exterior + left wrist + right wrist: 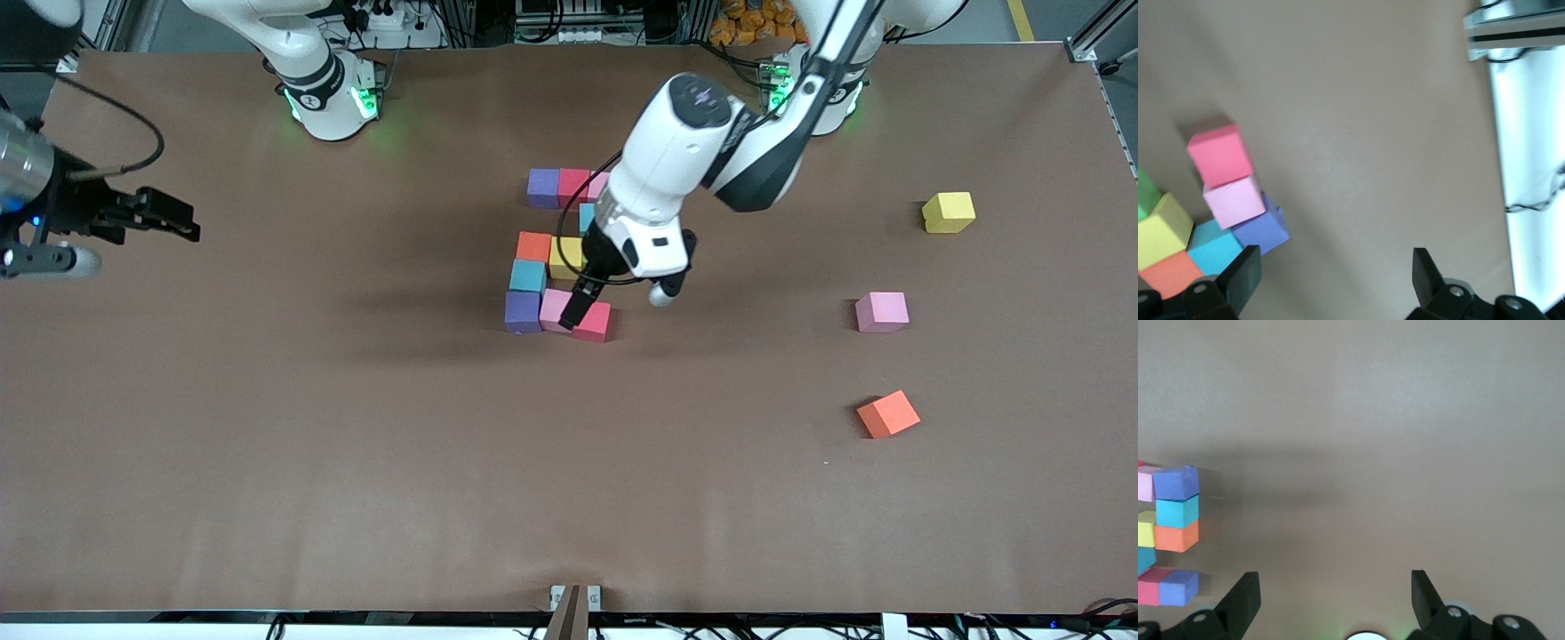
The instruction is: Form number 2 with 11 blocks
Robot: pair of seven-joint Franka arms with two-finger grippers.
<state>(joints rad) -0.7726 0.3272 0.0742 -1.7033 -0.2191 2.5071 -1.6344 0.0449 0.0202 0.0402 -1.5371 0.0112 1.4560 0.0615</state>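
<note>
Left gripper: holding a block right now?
No. The left gripper is open with bare table between its fingers; the red block sits apart in the digit.

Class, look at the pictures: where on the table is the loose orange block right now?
In the front view, the loose orange block lies alone toward the left arm's end of the table, nearer the front camera than the loose pink block, apart from the digit.

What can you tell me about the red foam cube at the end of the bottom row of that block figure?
The red foam cube is small, matte and soft-looking, with clean square edges. It rests flat on the brown table, turned slightly askew from its row. It touches the pink cube beside it, which adjoins a purple cube. It ends the row nearest the front camera. The open left gripper hovers well above it, not gripping it.
</note>
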